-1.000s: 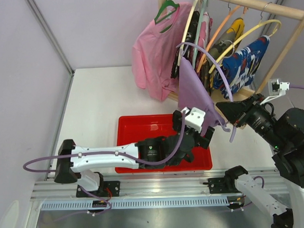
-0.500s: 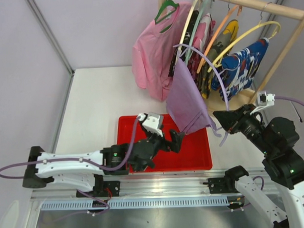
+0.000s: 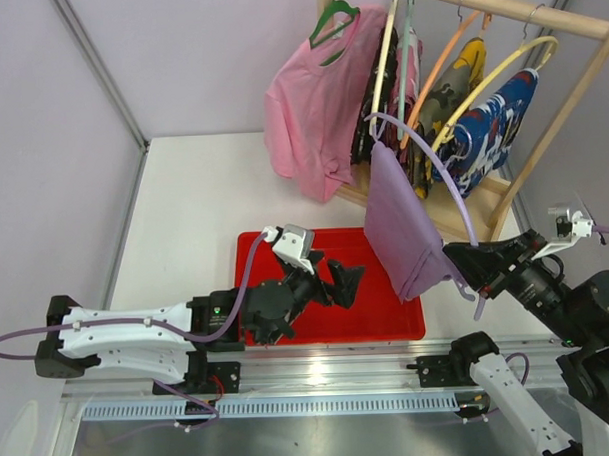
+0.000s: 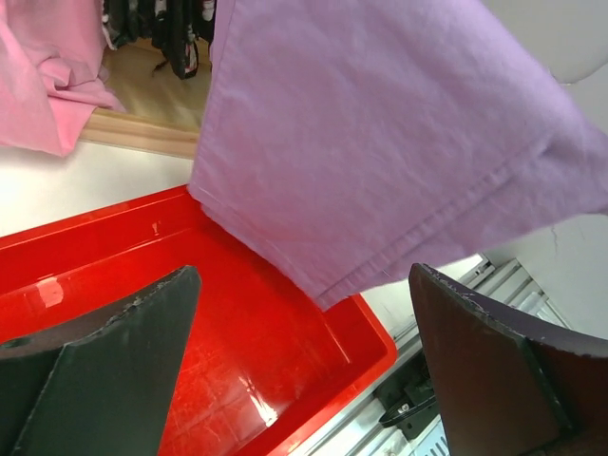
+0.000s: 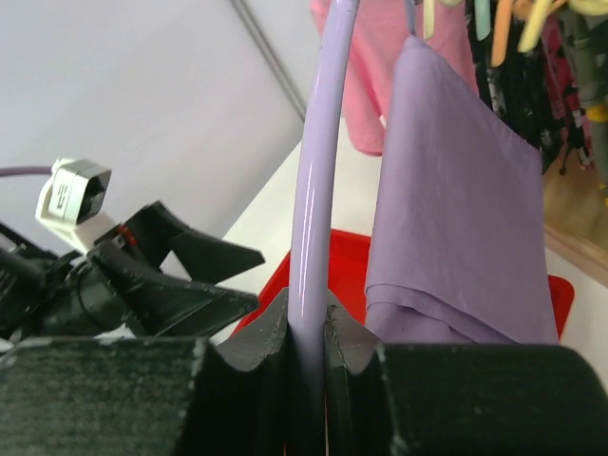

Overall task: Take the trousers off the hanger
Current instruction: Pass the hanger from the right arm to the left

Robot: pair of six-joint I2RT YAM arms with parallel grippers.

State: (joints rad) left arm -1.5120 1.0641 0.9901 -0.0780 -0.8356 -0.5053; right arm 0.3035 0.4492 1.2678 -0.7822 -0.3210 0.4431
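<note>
The pale lavender trousers (image 3: 410,229) hang folded over a lavender hanger (image 5: 321,142), held in the air above the right end of the red tray (image 3: 285,251). My right gripper (image 3: 464,267) is shut on the hanger's lower end, and in the right wrist view the jaws (image 5: 309,332) pinch the rod with the trousers (image 5: 456,218) just to its right. My left gripper (image 3: 338,279) stands open well above the tray, left of the trousers and not touching them. In the left wrist view the trousers' hem (image 4: 380,142) hangs beyond the wide-apart fingers (image 4: 104,361). The black speckled trousers (image 3: 365,111) hang on the rack.
The wooden rack (image 3: 517,15) at the back right carries a pink shirt (image 3: 306,118), a blue-red-white patterned garment (image 3: 486,132) and several coloured hangers. A metal rail runs along the table's near edge (image 3: 310,373). A purple wall stands on the left.
My left gripper has drawn back left from the trousers' hem, still open. My right arm has carried the hanger and trousers nearer, clear of the rack.
</note>
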